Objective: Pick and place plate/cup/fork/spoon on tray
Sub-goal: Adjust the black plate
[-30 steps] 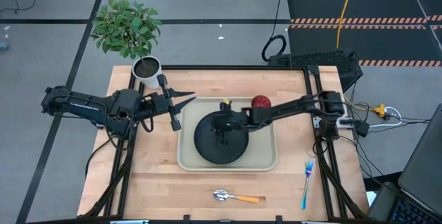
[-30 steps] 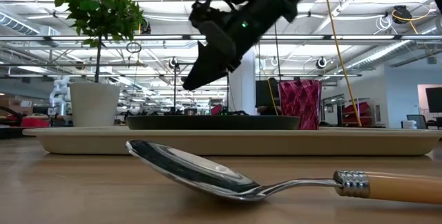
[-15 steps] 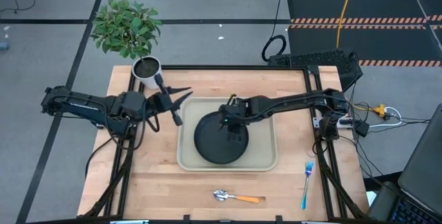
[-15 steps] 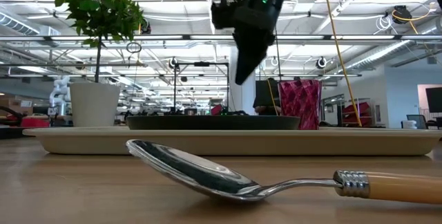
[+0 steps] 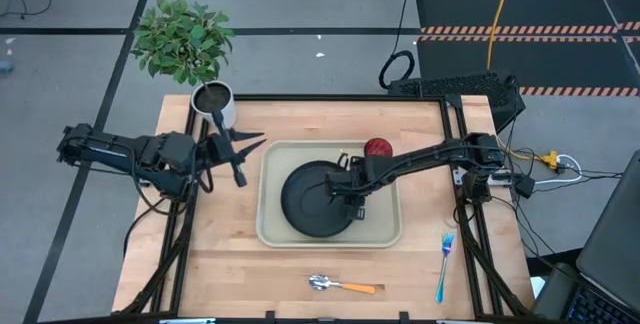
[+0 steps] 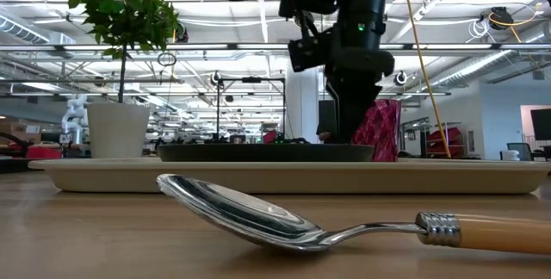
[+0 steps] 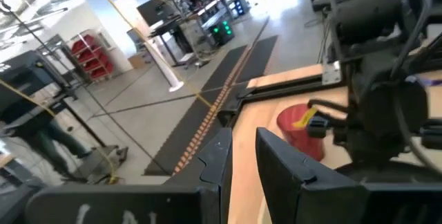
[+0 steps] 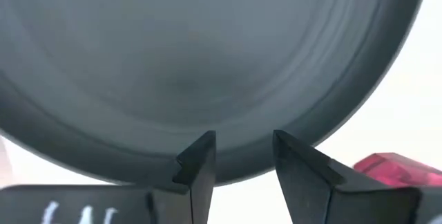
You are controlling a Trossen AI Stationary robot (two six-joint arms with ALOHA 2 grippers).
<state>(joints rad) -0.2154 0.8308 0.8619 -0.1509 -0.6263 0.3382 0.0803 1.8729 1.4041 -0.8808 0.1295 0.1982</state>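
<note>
Right now my right hand (image 5: 338, 186) hangs low over the plate (image 5: 312, 204), above its rim on the side nearest the cup (image 5: 377, 149). From my right wrist the two fingers (image 8: 200, 165) stand apart with a clear gap between them and hold nothing; the plate's raised rim runs just past their tips. Whether the tips touch the plate I can't quite tell, though in the low view they seem to hover just above it.

My left hand (image 5: 240, 154) waits over the bare tabletop (image 5: 225, 244), between the white plant pot (image 5: 213, 104) and the tray (image 5: 385, 234), clear of both. Its fingers (image 7: 283, 165) are slightly parted and grip nothing.

The plate lies flat inside the tray, toward the tray's left half. The cup stands upright in the tray's far right corner, just beside my right arm and close to the plate. The spoon (image 5: 342, 285) lies on the tabletop in front of the tray, near the front edge. The fork (image 5: 443, 264) lies off to the right, close to that side's edge. Open wood surrounds both.

The plate is round, matte black, with a raised rim. The cup is small and red. The spoon has a shiny bowl and an orange handle; the fork's handle is blue. The tray is cream with rounded corners.
</note>
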